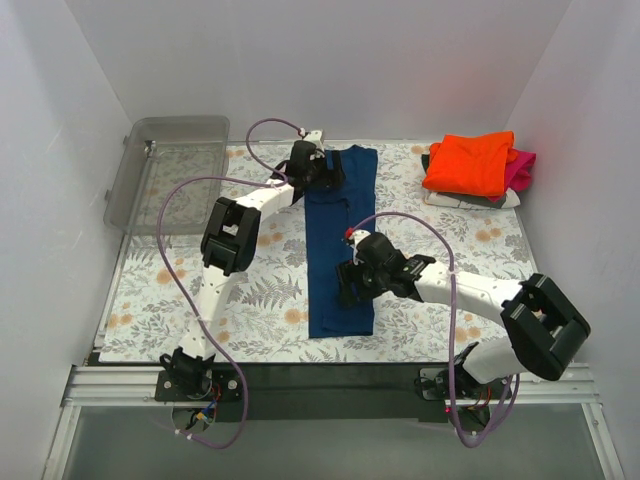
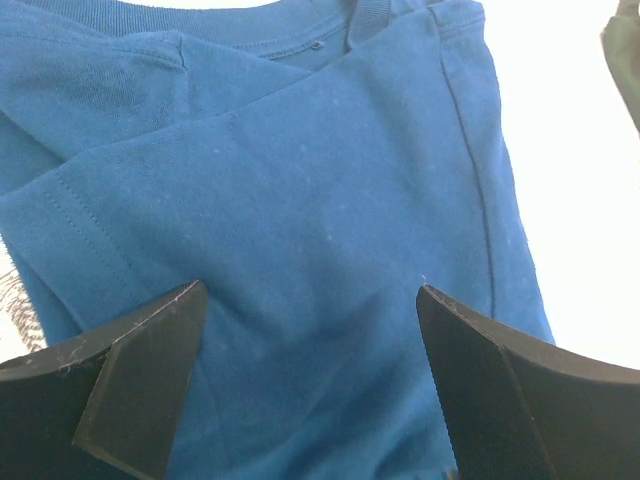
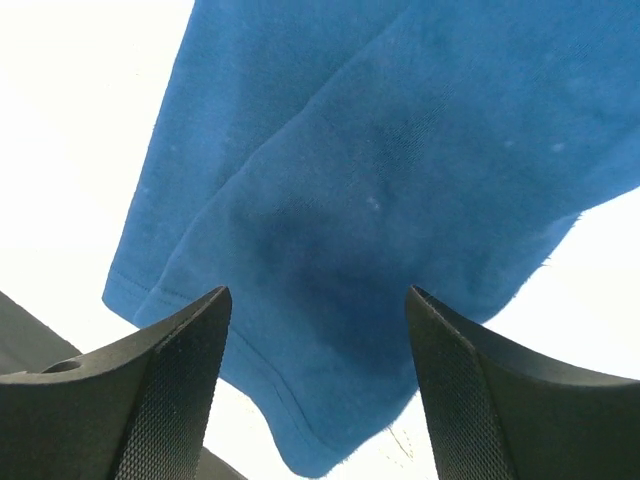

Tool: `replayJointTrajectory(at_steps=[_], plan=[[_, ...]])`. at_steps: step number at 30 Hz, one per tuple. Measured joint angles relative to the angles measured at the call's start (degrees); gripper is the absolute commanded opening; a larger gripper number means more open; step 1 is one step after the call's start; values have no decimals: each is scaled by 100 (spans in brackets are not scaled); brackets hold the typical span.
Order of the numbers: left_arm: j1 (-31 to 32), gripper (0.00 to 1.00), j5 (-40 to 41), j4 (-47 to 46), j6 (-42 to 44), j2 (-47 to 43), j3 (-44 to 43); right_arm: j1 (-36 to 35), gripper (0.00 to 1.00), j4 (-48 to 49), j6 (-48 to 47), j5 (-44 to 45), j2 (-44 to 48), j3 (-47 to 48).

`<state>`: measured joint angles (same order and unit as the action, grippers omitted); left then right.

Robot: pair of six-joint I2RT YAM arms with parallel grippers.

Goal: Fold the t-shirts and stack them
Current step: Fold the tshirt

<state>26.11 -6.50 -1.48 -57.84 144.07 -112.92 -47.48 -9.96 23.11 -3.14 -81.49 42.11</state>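
The navy blue t-shirt (image 1: 340,240) lies folded into a long narrow strip down the middle of the table, collar end far, hem end near. No print shows. My left gripper (image 1: 326,170) is open just over the collar end, its jaws wide above the blue cloth (image 2: 320,180), holding nothing (image 2: 310,290). My right gripper (image 1: 350,287) is open low over the hem end, its jaws either side of the hem corner (image 3: 330,400), holding nothing (image 3: 317,292). A stack of folded shirts sits at the far right: orange (image 1: 468,162) on top, magenta (image 1: 521,168) and greyish (image 1: 470,200) beneath.
A clear plastic bin (image 1: 165,170) stands at the far left against the wall. The table has a floral cloth (image 1: 250,300). White walls close in the left, back and right sides. A black rail (image 1: 330,385) runs along the near edge by the arm bases.
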Motion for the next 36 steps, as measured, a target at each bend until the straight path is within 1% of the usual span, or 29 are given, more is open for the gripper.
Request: replayJointTrajectory(at_steps=[4, 6, 8, 12, 17, 22, 25, 29, 34, 36], plan=[[31, 79, -37, 210, 105, -323, 107, -17, 66, -273, -170, 240, 306, 195], [68, 79, -57, 262, 151, -702, 289, -17, 67, -369, -238, 367, 509, 289], [109, 80, -63, 280, 155, -1266, 629, -17, 67, -437, -260, 494, 741, 315], [160, 80, -52, 212, 127, -2697, 1615, -17, 69, -763, -236, 721, 1217, 299], [177, 80, -142, -81, -114, -4476, 3338, -17, 71, -992, -105, 837, 1880, -26], [205, 79, -87, -50, -533, -5416, 5141, -17, 71, -1169, 109, 809, 2192, -492], [293, 79, 20, 315, -811, -5862, 6153, -17, 71, -1250, 256, 691, 2203, -763], [570, 78, 136, 767, -1211, -6564, 6970, -17, 71, -1364, 424, 549, 2310, -1014], [929, 77, 59, 951, -1860, -8026, 8072, -20, 71, -1381, 579, 396, 2487, -1071], [1047, 76, 26, 1058, -2076, -8439, 8330, -22, 71, -1351, 634, 299, 2494, -1110]])
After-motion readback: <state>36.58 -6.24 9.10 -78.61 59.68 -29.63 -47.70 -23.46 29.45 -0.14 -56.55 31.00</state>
